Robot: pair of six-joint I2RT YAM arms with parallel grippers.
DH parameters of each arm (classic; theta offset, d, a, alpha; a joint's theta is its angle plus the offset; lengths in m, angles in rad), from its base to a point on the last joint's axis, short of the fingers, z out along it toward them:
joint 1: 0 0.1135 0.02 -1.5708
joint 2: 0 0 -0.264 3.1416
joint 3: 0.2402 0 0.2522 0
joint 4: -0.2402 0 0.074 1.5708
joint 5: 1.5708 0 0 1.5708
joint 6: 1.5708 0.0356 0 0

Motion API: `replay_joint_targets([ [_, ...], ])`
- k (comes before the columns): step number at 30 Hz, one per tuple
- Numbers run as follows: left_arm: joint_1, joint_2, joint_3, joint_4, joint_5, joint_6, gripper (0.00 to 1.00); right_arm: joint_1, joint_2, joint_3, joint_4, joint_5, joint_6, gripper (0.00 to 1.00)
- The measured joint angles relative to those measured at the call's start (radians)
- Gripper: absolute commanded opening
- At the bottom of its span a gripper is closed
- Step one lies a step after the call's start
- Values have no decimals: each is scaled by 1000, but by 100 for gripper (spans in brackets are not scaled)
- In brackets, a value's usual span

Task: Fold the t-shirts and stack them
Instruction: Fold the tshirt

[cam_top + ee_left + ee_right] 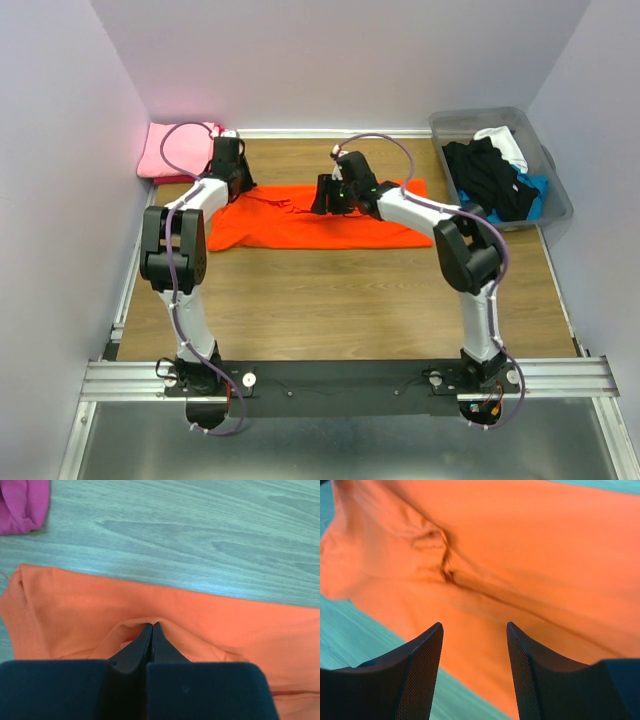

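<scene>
A bright orange t-shirt (300,222) lies spread across the far middle of the wooden table. My left gripper (228,178) is at its far left corner, shut on a pinched fold of the orange cloth (200,615). My right gripper (328,195) is open above the shirt's far middle, nothing between its fingers (422,652); orange cloth (530,555) fills that view. A folded pink t-shirt (175,148) on a magenta one lies at the far left corner; the magenta cloth (22,505) shows in the left wrist view.
A translucent grey plastic bin (552,180) stands at the far right, holding black (485,178), white (507,145) and blue (532,188) shirts. Walls close the table on three sides. A metal rail (340,375) carries the arm bases at the near edge.
</scene>
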State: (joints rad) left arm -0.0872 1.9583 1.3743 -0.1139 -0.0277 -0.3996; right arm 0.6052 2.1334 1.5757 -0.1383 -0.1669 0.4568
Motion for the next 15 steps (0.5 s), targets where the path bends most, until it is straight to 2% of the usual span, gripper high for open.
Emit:
replay_joint_targets([
  [1, 0, 5, 6, 1, 0, 2, 6, -2, -23, -21, -4, 11, -9, 62],
  [4, -2, 22, 23, 5, 0, 4, 22, -10, -122, -116, -16, 61, -40, 62],
  [5, -2, 27, 26, 8, 0, 5, 41, -14, -155, -154, -16, 75, -47, 62],
  [8, -2, 39, 27, 6, -7, -12, 78, -29, -239, -256, -27, 112, -55, 62],
  [11, -3, 38, 27, -5, -15, -26, 82, -51, -292, -331, -40, 134, -55, 62],
  [15, -3, -14, 26, -50, -44, -47, 82, -102, -364, -442, -48, 151, -45, 61],
])
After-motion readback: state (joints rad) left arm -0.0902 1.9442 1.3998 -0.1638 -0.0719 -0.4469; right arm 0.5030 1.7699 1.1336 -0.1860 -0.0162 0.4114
